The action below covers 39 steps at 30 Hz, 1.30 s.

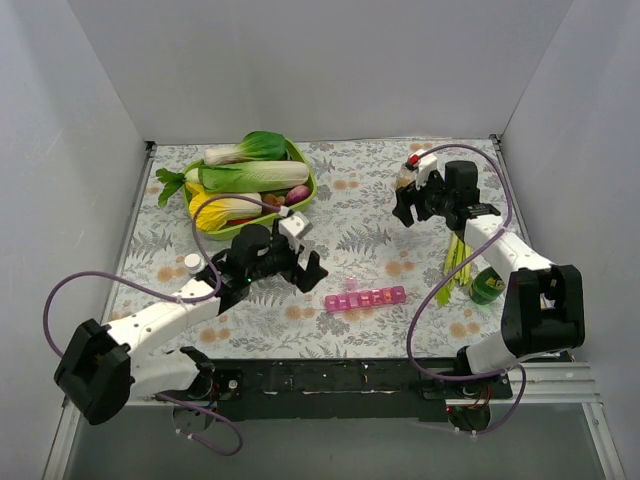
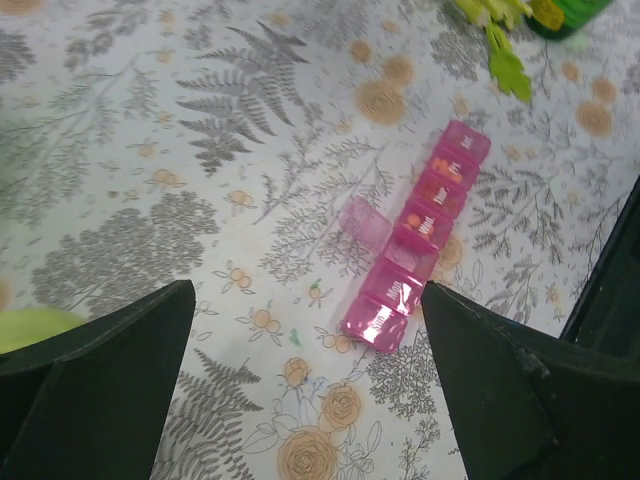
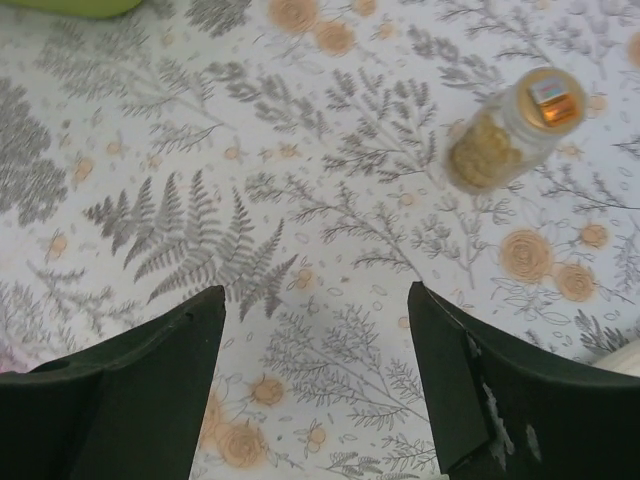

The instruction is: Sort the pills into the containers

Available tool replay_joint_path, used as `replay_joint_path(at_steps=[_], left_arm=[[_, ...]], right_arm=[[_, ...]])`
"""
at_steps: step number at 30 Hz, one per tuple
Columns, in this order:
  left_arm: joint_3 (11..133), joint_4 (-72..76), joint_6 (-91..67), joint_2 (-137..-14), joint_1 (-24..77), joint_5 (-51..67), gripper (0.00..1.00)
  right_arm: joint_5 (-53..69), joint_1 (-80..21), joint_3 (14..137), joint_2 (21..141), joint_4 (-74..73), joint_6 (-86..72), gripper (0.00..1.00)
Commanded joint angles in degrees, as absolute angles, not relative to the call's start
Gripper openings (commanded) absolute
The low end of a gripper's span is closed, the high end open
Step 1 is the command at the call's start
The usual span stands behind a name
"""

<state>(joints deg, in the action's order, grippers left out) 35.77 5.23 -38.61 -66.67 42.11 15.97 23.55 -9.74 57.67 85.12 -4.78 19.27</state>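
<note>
The containers are one pink pill-box strip [image 1: 365,298] [image 2: 415,240] lying on the floral cloth, with one lid [image 2: 362,220] flipped open. My left gripper [image 1: 305,268] [image 2: 308,295] hovers open just left of the strip's near end, nothing between its fingers. The pills show as amber fill [image 3: 480,155] in a small clear bottle [image 3: 510,130] [image 1: 404,180] standing at the back right. My right gripper [image 1: 405,210] [image 3: 317,292] is open over bare cloth, and the bottle stands apart from it, beyond its right finger.
A green oval bowl [image 1: 300,200] of leafy vegetables sits at the back left. Green stalks [image 1: 458,258] and a green round object [image 1: 487,287] lie by the right arm. A small white cap [image 1: 192,262] rests by the left arm. White walls enclose the table.
</note>
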Motion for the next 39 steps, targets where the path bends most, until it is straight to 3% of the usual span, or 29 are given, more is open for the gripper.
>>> replay_joint_path(at_steps=[1, 4, 8, 16, 23, 26, 30, 35, 39], left_arm=[[40.17, -7.81, -43.7, -60.48, 38.41, 15.04, 0.98], [38.07, -10.54, -42.89, -55.82, 38.41, 12.31, 0.98], [33.93, -10.11, -43.94, -49.14, 38.41, 8.97, 0.98], [29.1, -6.95, -45.35, -39.29, 38.41, 5.8, 0.98], [29.35, -6.68, -45.18, -40.34, 38.41, 5.62, 0.98], [29.36, -6.68, -45.09, -41.22, 38.41, 6.15, 0.98], [28.74, -5.54, -44.3, -40.87, 38.41, 8.34, 0.98], [26.55, 0.85, -42.37, -40.08, 38.41, 19.48, 0.98], [25.66, 6.84, -44.2, -41.04, 38.41, 23.03, 0.98]], right_arm=[[12.41, -9.58, 60.46, 88.84, 9.3, 9.68, 0.81], [5.3, -9.67, 65.55, 95.41, 10.99, 4.25, 0.83], [-3.58, -9.58, 80.66, 106.85, 1.07, 0.44, 0.85], [-3.87, -9.58, 89.73, 119.16, 2.38, -2.28, 0.86], [-2.64, -9.67, 95.01, 125.06, 0.09, -2.9, 0.82], [-1.67, -9.58, 95.18, 125.77, 0.44, -1.15, 0.71], [0.0, -9.67, 89.59, 121.93, 5.33, 3.33, 0.34], [7.89, -9.58, 82.02, 114.36, 6.16, 10.97, 0.21], [24.13, -9.67, 75.42, 102.61, -4.09, 26.67, 0.14]])
